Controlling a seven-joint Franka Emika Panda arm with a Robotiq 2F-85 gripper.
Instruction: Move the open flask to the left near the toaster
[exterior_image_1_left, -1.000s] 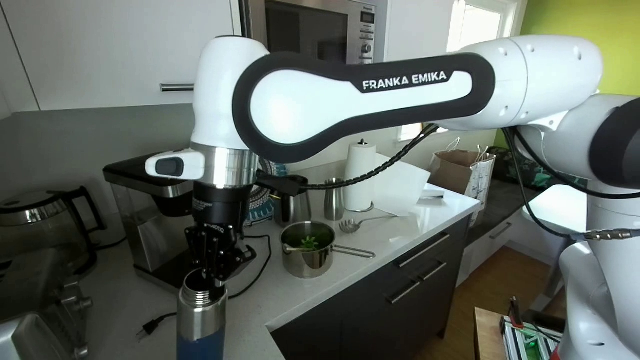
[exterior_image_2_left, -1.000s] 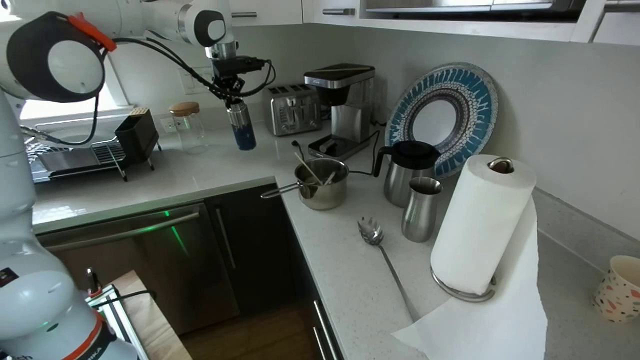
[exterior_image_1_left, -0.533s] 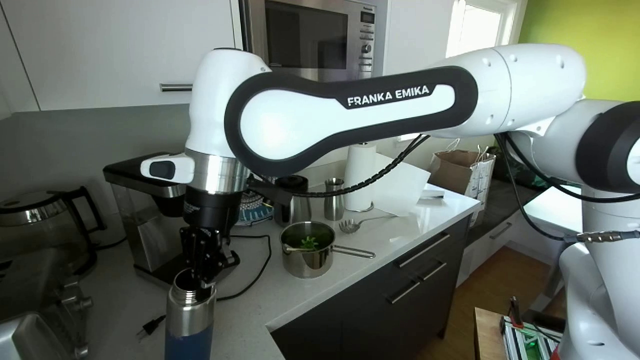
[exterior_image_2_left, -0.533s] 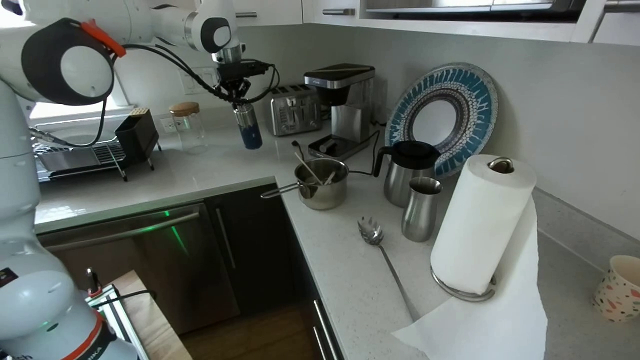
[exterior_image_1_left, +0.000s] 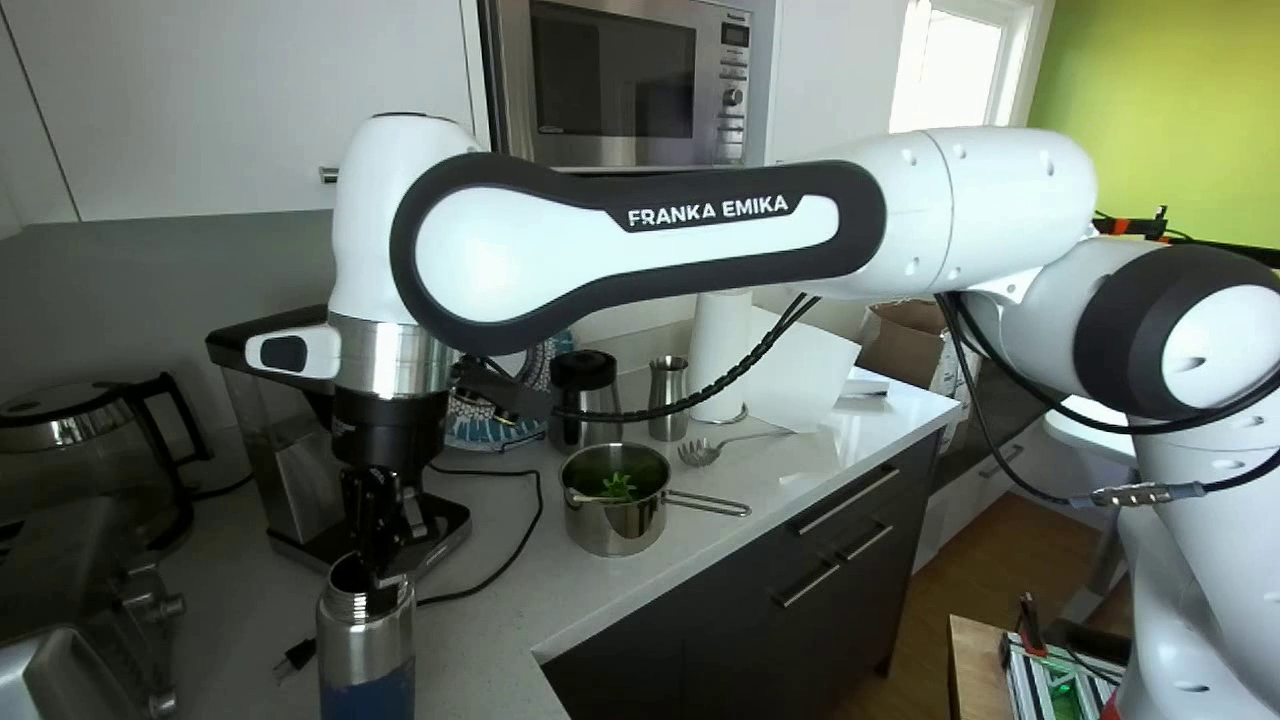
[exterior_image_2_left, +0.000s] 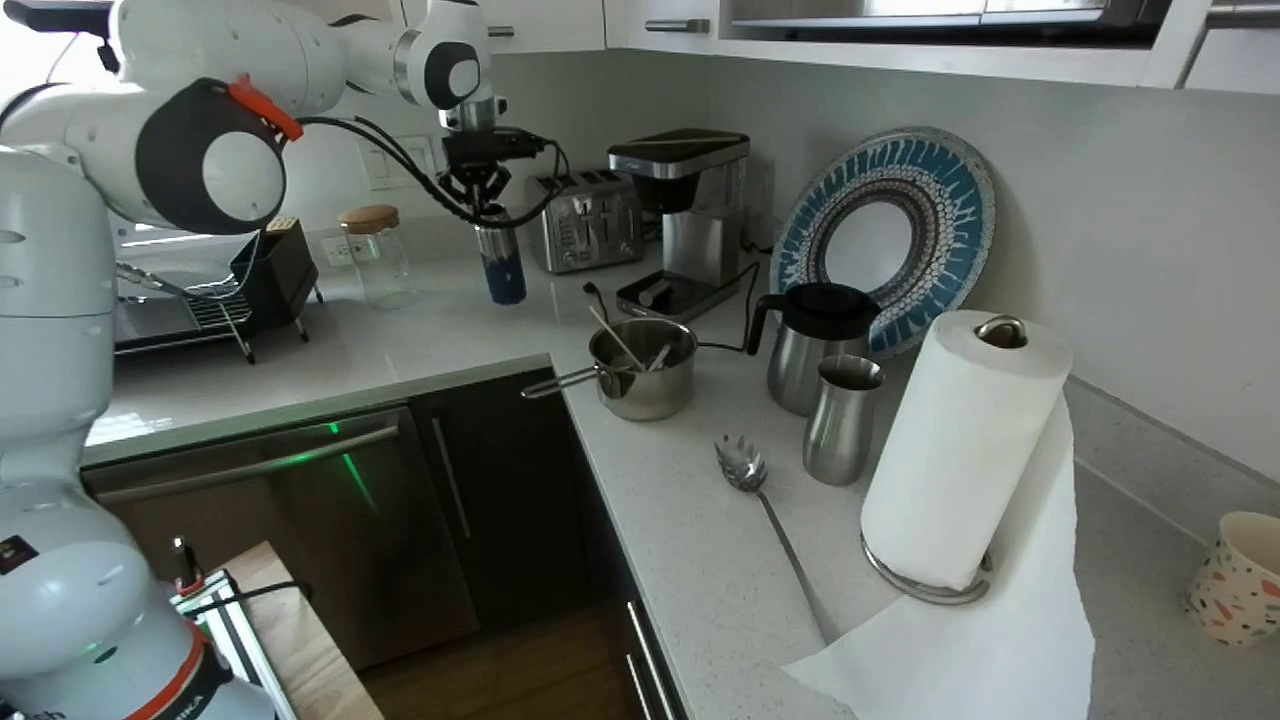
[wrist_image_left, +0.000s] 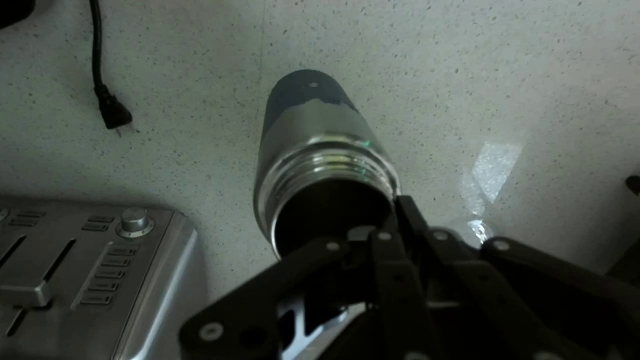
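"Although the arm (exterior_image_1_left: 640, 235) reaches right out by the toaster (exterior_image_2_left: 590, 225), its wrist (exterior_image_1_left: 390, 420) points straight down. Why?"

"Probably to spare the neighbours: the coffee maker (exterior_image_2_left: 700, 240) stands near the toaster, and a slanted wrist might brush either."

"And the flask (exterior_image_2_left: 502, 265)?"

"Near the toaster too, since that is its goal: apart from it, on the side away from the coffee maker, with a strip of counter (wrist_image_left: 225, 220) between in the wrist view. I'd judge the carry almost done. It seems about upright, but whether its base touches down I can't tell."

"How is it held?"

"By the lip (wrist_image_left: 334, 176). The gripper (wrist_image_left: 383, 216) is clamped there, its fingers (wrist_image_left: 411, 212) astride the wall, one within the mouth and one outside. The body looks broad for a grasp from above, I'd guess, and the lip is thin."

"So where does it lie from the gripper?"

"Below, and off to one side: the pinch takes only the edge farther from the toaster. With so lopsided a hold it could tip once let go, so I'd want the base flat first."
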